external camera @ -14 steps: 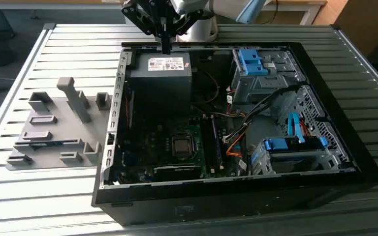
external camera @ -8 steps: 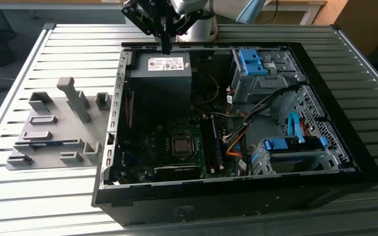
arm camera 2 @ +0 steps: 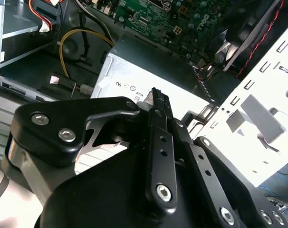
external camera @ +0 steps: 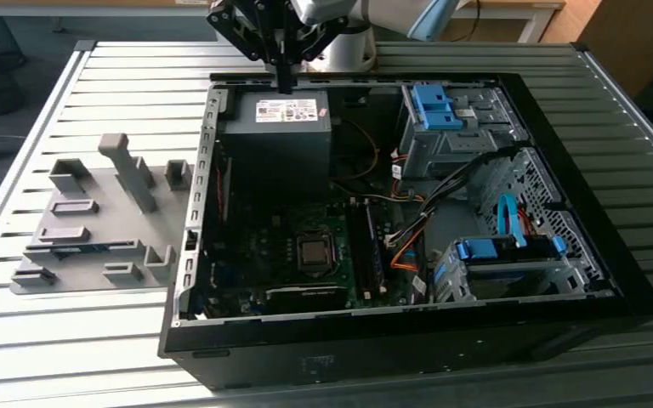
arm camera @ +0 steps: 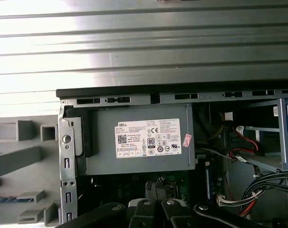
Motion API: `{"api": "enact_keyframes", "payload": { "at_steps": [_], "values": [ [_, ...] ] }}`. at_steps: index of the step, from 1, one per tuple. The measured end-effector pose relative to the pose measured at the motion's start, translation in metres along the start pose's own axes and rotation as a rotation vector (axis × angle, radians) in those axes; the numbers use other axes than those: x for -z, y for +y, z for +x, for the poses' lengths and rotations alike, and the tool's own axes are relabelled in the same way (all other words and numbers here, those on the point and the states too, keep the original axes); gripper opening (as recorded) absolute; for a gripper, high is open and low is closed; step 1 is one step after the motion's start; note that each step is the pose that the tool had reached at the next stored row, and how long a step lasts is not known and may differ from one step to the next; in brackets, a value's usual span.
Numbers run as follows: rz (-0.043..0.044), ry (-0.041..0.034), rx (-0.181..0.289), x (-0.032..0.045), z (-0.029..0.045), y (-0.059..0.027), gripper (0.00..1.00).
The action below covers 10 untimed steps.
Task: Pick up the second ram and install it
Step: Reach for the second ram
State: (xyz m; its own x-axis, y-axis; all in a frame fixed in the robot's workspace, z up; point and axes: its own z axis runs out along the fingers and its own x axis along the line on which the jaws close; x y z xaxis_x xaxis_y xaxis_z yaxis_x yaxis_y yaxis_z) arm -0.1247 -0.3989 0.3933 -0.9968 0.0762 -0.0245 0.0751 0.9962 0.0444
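The second ram (external camera: pixel 82 248) is a thin blue-green stick lying in a low holder of the grey fixture (external camera: pixel 99 276), at the exterior view's left of the computer case; in the first wrist view the second ram (arm camera: pixel 6 200) shows as a blue strip. My gripper (external camera: pixel 286 82) hangs over the case's far edge, above the power supply (external camera: pixel 279 127), well away from the stick. Its black fingers (arm camera 2: pixel 159 100) are pressed together, shut, with nothing between them. The long black slots (external camera: pixel 367 246) run beside the processor socket (external camera: pixel 313 252).
The open black case (external camera: pixel 599 255) lies on a slatted metal table (external camera: pixel 111 68). Inside it are drive cages with blue clips (external camera: pixel 434 106), bundled cables (external camera: pixel 411 242) and a labelled power supply (arm camera: pixel 139 140). Upright posts (external camera: pixel 128 170) rise from the grey fixture.
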Motion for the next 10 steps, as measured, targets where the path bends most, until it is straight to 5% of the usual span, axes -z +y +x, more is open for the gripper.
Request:
{"api": "enact_keyframes", "payload": {
  "at_steps": [10],
  "values": [
    [0.0, 0.0, 0.0, 0.0, 0.0041, -0.0003, 0.11]
  ]
}}
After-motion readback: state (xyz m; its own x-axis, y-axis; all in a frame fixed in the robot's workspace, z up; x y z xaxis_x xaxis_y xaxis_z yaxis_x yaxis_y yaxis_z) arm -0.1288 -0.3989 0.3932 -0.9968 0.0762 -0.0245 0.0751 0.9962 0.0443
